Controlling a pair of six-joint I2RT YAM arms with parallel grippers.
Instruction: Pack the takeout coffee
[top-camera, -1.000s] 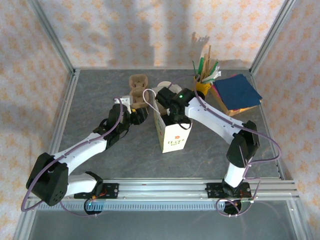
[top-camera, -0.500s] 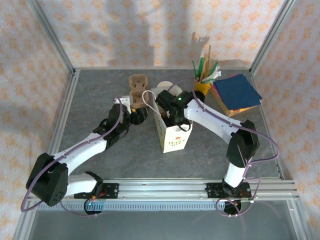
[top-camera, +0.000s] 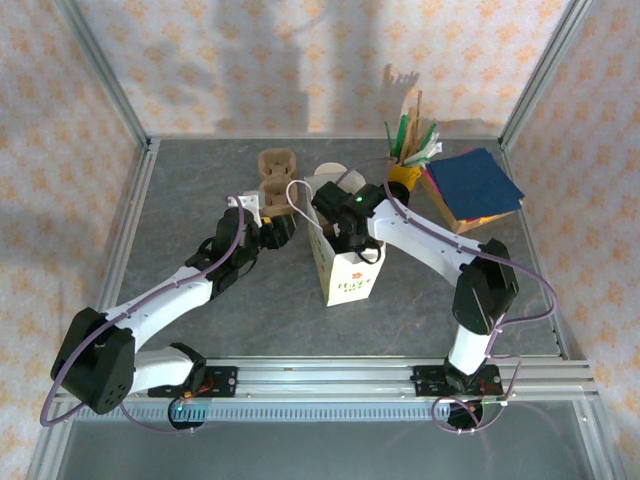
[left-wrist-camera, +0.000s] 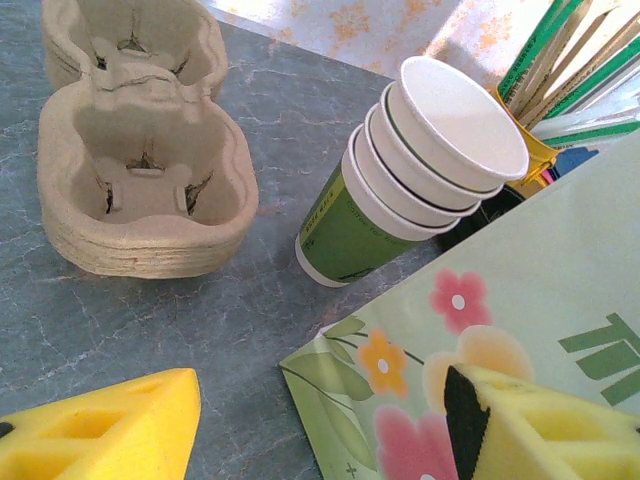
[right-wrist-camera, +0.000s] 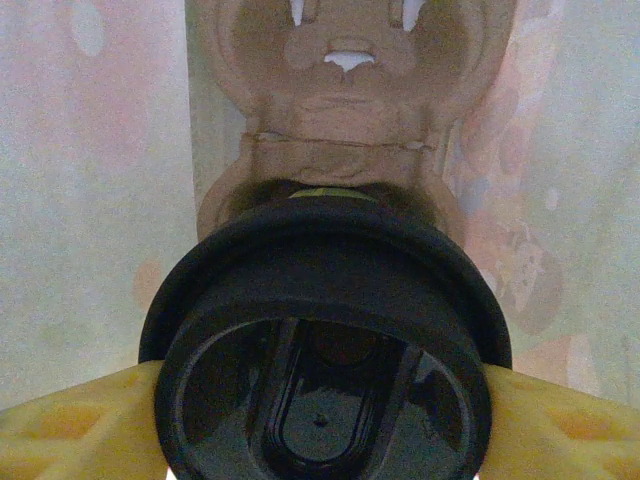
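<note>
The takeout coffee (right-wrist-camera: 320, 340) shows its black lid from above, with a sliver of green cup under the rim. My right gripper (right-wrist-camera: 325, 400) is shut on it, a yellow pad pressed to each side of the lid. It hangs inside the flowered paper bag (top-camera: 348, 280), above a brown cup carrier (right-wrist-camera: 340, 120) on the bag's floor. In the top view the right gripper (top-camera: 345, 232) reaches down into the bag's mouth. My left gripper (top-camera: 280, 228) stands open at the bag's left side. The bag's lower corner (left-wrist-camera: 330, 370) lies between its fingers, the right finger against the bag's face.
A leaning stack of lidless white-and-green cups (left-wrist-camera: 420, 180) and a pile of brown cup carriers (left-wrist-camera: 140, 170) sit behind the bag. A yellow holder of stirrers (top-camera: 410, 160) and blue napkins (top-camera: 475, 185) stand at the back right.
My right gripper has shifted slightly down over the bag with the cup in it. The left arm has stayed put.
</note>
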